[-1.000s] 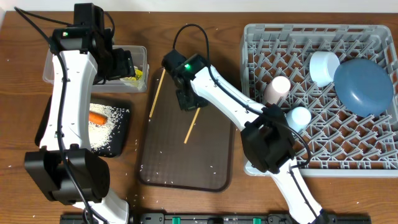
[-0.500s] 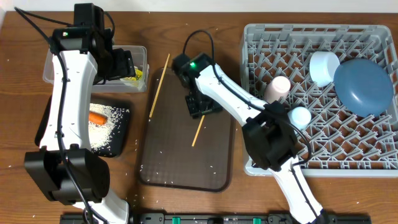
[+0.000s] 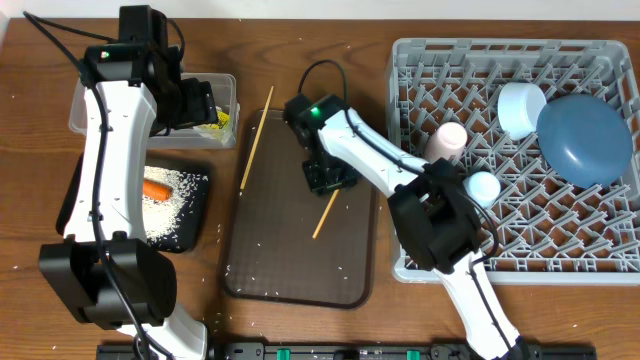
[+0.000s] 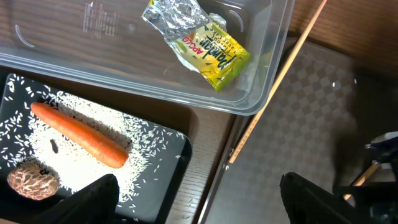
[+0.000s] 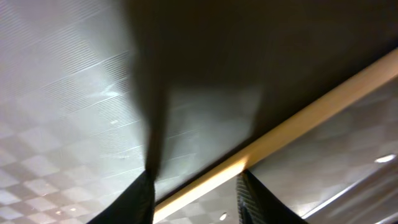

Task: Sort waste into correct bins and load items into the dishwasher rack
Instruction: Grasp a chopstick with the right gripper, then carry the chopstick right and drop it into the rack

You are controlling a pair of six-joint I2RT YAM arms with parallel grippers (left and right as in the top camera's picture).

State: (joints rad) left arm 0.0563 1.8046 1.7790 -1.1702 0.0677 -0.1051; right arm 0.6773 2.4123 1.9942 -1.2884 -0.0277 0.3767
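Chopstick retrieval for dishwasher rack [image 3: 560, 235], step in hand.
Brown serving tray [image 3: 290, 260] beside rack; right tool [image 3: 328, 178] low over it, straddling one wooden chopstick [image 3: 325, 213], clench cannot be told; left tool [image 4: 202, 202] released, empty, near clear tub [image 4: 93, 43]; second chopstick [image 3: 254, 137] at tray's left edge. Advice: centre stick between pads, close squarely, lift level before swinging rackward.

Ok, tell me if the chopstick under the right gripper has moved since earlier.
Yes. The chopstick has slid right across the brown tray, closer to the grey dishwasher rack, along with the right gripper.
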